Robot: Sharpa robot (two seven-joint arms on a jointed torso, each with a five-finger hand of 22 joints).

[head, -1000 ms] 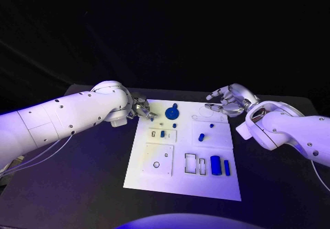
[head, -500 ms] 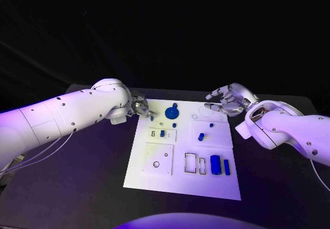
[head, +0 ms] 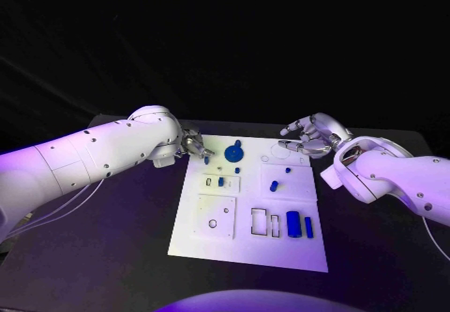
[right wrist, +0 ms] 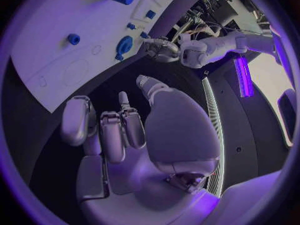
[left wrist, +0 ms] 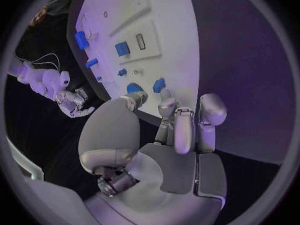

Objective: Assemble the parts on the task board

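- The left hand [head: 194, 147] sits at the upper left corner of the white board [head: 216, 240], fingers bent toward the board's edge. In the left wrist view its fingertips [left wrist: 165, 92] reach the board's rim next to a small blue piece [left wrist: 159, 84]. Whether they pinch anything I cannot tell.
- The left arm [head: 93, 159] runs in from the left edge of the head view, elbow raised.
- The right hand [head: 307, 138] hovers just off the board's upper right corner, fingers spread and curled loosely, holding nothing. The right wrist view shows its fingers [right wrist: 125, 127] apart over the dark table [head: 112, 260], clear of the board.
- On the board, in the head view: a round blue disc [head: 235, 153] near the top centre, a small blue peg [head: 275, 186] in the middle right, and two upright blue bars [head: 294, 224] at lower right.
- Compared with a second ago, the left arm has barely moved; the right hand and the parts lie as before.
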